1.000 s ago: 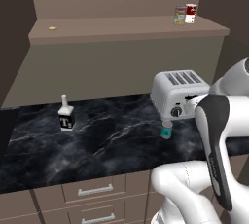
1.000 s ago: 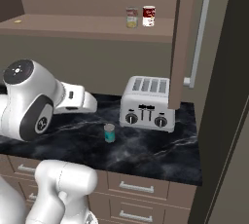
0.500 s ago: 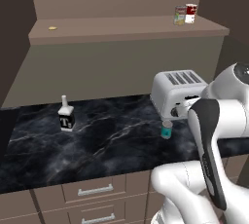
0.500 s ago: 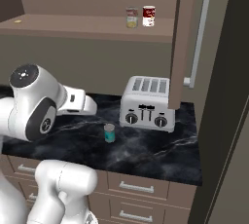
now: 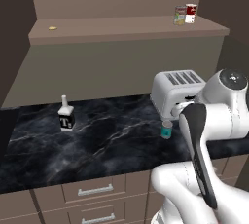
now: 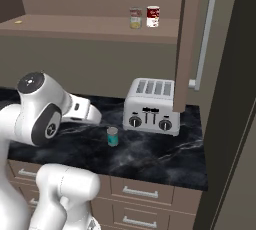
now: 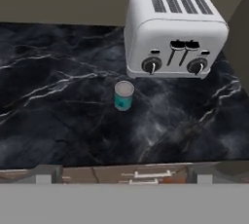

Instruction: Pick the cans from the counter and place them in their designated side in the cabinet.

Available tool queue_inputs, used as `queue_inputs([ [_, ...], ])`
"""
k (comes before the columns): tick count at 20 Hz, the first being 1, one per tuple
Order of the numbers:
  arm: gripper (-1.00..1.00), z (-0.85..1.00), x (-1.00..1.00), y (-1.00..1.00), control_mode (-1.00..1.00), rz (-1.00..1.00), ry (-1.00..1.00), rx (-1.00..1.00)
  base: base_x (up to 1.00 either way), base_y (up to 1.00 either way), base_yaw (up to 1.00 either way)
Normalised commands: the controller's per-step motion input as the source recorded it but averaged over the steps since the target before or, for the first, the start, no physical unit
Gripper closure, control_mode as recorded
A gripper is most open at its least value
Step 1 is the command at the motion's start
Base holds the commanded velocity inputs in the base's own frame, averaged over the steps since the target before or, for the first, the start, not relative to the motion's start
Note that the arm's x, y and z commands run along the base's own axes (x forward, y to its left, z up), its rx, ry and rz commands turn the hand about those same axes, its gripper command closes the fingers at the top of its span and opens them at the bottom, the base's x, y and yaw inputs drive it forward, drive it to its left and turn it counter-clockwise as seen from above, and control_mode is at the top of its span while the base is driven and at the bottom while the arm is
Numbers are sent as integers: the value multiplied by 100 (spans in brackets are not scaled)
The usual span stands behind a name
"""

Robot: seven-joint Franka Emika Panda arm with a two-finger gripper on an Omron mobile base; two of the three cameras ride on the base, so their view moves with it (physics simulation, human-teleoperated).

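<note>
On counter [image 7: 58, 121], teal can [image 7: 124, 95] nr toaster [image 7: 175, 30].

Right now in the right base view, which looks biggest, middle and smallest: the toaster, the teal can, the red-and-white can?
1. Toaster, clearly the biggest.
2 and 3. Teal can and red-and-white can look about alike. The red-and-white one stands farther back on the shelf, so I won't rank them.

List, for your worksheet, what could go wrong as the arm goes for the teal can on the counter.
1. The teal can stands close in front of the toaster, so a finger of the open gripper might strike the toaster.
2. The can is small and upright; a nudge could tip it and roll it along the counter.
3. On the cabinet shelf, the beige-yellow can and red-and-white can stand close together; placing could knock them.
</note>
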Motion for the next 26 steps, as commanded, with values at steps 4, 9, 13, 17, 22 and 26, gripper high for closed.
queue_inputs([
  [4,-100,-20,21,0,-100,-4,7,7,0,0,0],
  [9,-100,-17,26,0,-100,0,1,1,0,0,0],
  [13,-100,-22,27,0,-100,0,-3,0,0,0,0],
  [17,-100,-23,25,0,-100,0,-4,0,0,0,0],
  [22,-100,-23,21,-1,-100,0,-2,0,0,0,0],
  [26,-100,-22,21,-3,-100,0,0,0,0,0,0],
])
